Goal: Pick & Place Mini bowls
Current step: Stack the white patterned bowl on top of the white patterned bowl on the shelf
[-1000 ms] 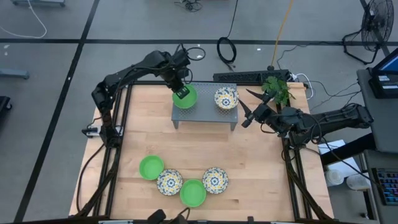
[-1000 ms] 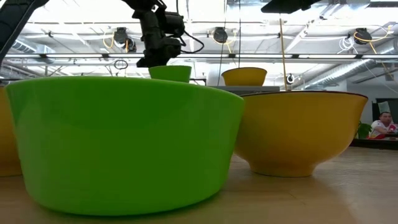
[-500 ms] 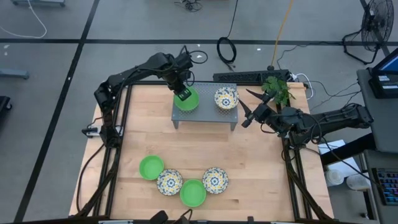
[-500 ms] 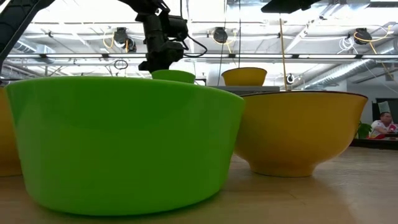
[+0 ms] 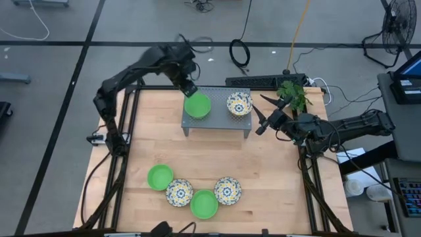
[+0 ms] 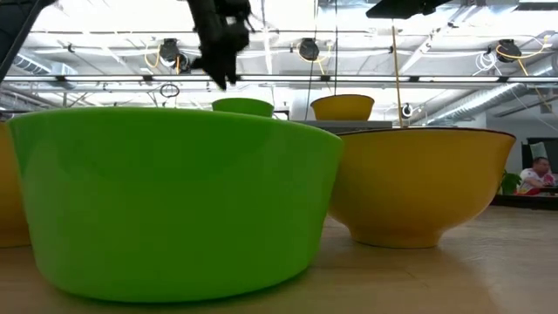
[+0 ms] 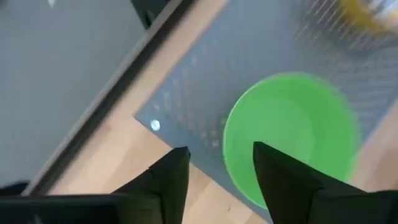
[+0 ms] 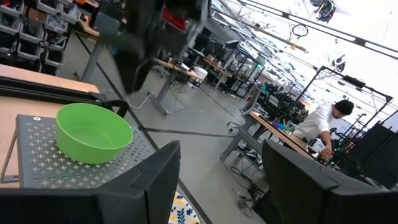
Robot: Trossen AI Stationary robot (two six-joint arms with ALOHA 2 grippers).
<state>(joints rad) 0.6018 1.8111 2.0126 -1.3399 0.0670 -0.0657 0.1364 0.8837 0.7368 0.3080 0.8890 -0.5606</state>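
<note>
A plain green mini bowl [image 5: 197, 105] sits upright on its base on the left half of the grey perforated stand [image 5: 217, 122], beside a floral mini bowl [image 5: 239, 104]. My left gripper [image 5: 187, 87] hangs open above the green bowl's far-left side, clear of it. In the left wrist view the bowl [image 7: 289, 137] lies beyond the spread fingers [image 7: 217, 177]. My right gripper [image 5: 260, 113] waits open, level, just right of the stand. Two green bowls [image 5: 160, 177] [image 5: 204, 204] and two floral bowls [image 5: 179, 192] [image 5: 227, 190] rest near the table's near edge.
A small green plant [image 5: 293, 95] and a black power strip [image 5: 263, 81] lie by the far right corner. The table's middle [image 5: 217, 155] is bare wood. In the right wrist view a person [image 8: 323, 121] works at a desk far behind.
My left gripper has opened and let go of the green bowl, then risen. The bowl has settled on the stand and stays there. My right arm has kept still.
</note>
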